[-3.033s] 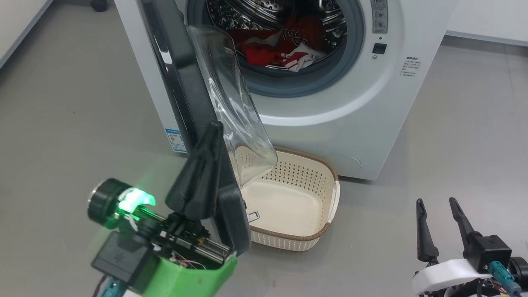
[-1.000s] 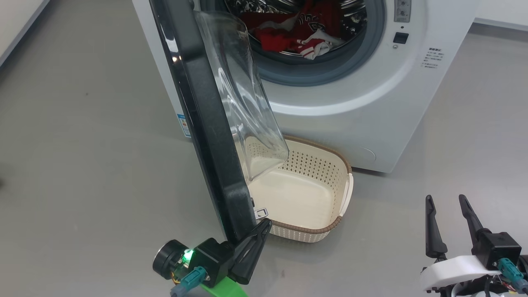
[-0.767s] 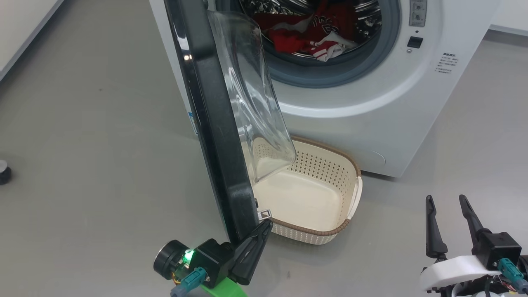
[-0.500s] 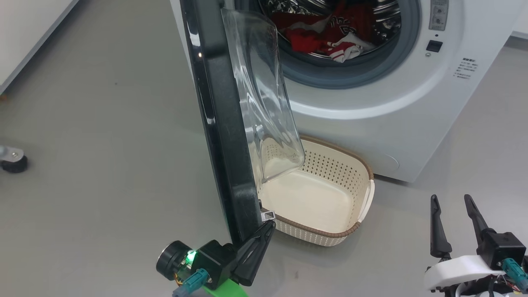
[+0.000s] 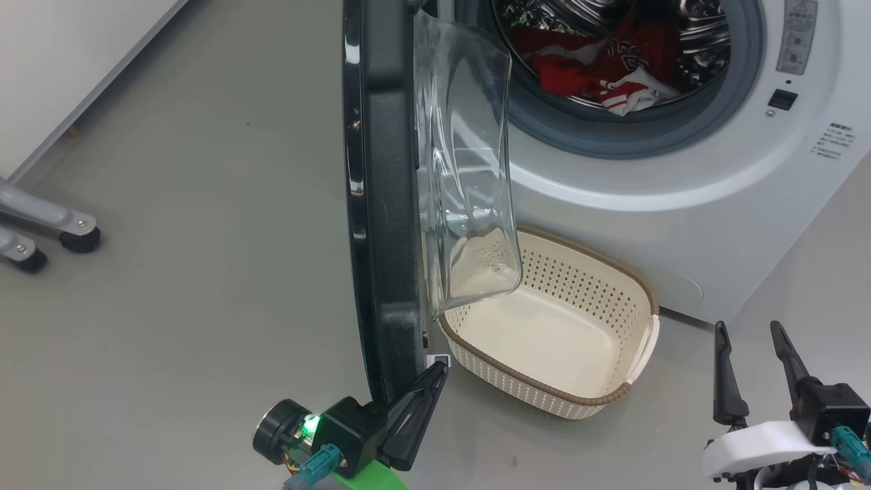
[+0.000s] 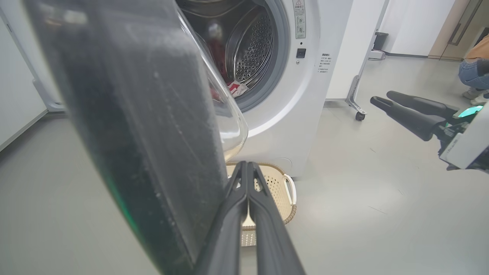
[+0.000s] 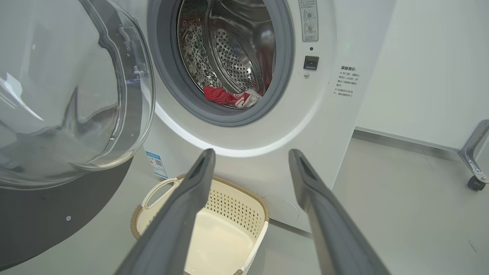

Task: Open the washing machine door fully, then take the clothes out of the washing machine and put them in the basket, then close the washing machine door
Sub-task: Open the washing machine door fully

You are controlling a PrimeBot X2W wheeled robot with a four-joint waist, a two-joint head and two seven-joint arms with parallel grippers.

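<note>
The washing machine door [image 5: 384, 204] touches the closed left pincer [image 5: 439, 369]; right pincer [image 5: 748, 328] gapes empty.

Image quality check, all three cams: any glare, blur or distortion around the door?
Head view: sharp; glints on the glossy washing machine door, whose glass window warps the basket behind it. Left wrist view: door looms close and out of focus, green tint low on its edge. Right wrist view: pale reflections across the window; right end effector fingers soft, drum crisp.
</note>
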